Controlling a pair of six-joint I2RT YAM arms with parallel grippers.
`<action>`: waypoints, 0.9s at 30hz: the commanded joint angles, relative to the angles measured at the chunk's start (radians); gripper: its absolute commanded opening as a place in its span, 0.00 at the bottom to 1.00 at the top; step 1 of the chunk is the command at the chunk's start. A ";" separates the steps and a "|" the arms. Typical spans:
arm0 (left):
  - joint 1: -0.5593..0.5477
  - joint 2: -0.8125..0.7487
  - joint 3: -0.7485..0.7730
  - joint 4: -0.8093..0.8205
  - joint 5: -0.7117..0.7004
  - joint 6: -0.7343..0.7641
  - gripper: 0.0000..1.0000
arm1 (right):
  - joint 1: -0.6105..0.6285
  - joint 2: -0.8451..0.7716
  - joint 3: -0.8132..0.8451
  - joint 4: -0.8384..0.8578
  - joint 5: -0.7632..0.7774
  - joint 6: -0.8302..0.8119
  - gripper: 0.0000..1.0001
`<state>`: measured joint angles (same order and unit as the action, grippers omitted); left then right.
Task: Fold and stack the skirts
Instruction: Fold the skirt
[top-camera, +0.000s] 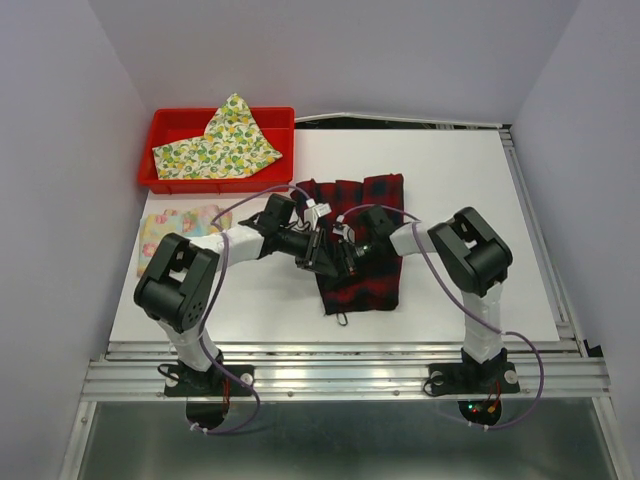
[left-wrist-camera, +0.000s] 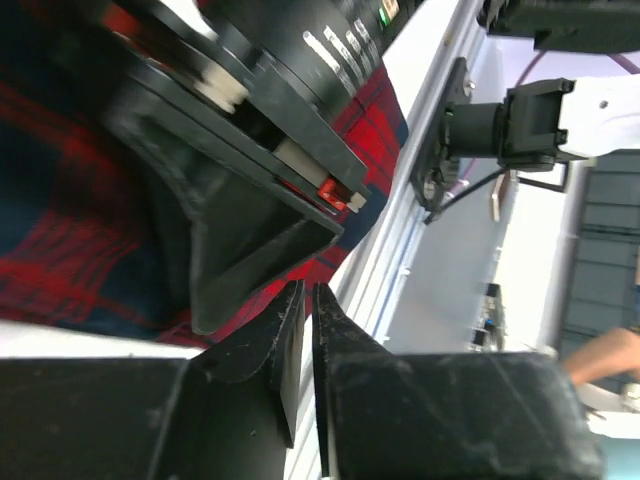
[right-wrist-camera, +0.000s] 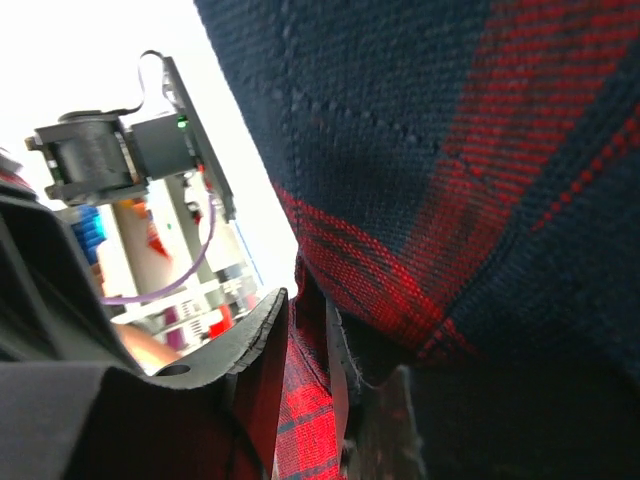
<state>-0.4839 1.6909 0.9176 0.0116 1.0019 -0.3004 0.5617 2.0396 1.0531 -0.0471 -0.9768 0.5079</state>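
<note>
**Right pincer (right-wrist-camera: 300, 345) nipping a fold of the red-and-black plaid cloth skirt (top-camera: 375, 285)**

In the right wrist view the right pincer is gripping a strip of plaid between its two fingers at the lower centre of the frame. The rest of the cloth is spreading across the upper right. The left pincer (left-wrist-camera: 305, 320) is sitting with its fingers pressed almost together. Only a thin slit is showing at the lower centre of its own view, and no cloth is showing in that slit.

In the overhead view both pincers are meeting at the centre of the frame, over the left part of the plaid skirt. The skirt is lying on the white table (top-camera: 480, 220) with its long axis running from the top of the frame toward the bottom, wider end uppermost. Most of the cloth is lying beneath and to the right of the pincers. The right arm is therefore looking the nearer one for carrying an edge across that axis, while the left is looking placed to pin the left side.

The white lemon-print cloth skirt (top-camera: 225, 145) is resting in the red plastic bin (top-camera: 165, 125) at the upper left. The pastel floral cloth skirt (top-camera: 175, 222) is lying on the table at the left, well apart from the plaid. By this layout, stacking is not yet happening.
</note>
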 joint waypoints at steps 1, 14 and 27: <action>-0.016 0.022 -0.020 0.114 0.046 -0.071 0.17 | -0.005 0.103 0.024 -0.011 0.098 -0.006 0.29; -0.035 0.125 -0.057 0.202 -0.008 -0.155 0.09 | -0.085 0.153 0.131 0.018 0.116 0.058 0.30; 0.037 0.305 -0.076 0.154 -0.137 -0.204 0.00 | -0.207 -0.080 0.223 -0.282 0.067 -0.176 0.54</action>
<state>-0.4694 1.9282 0.8391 0.2203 1.0233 -0.5419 0.4000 2.0678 1.1999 -0.1173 -0.9791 0.5358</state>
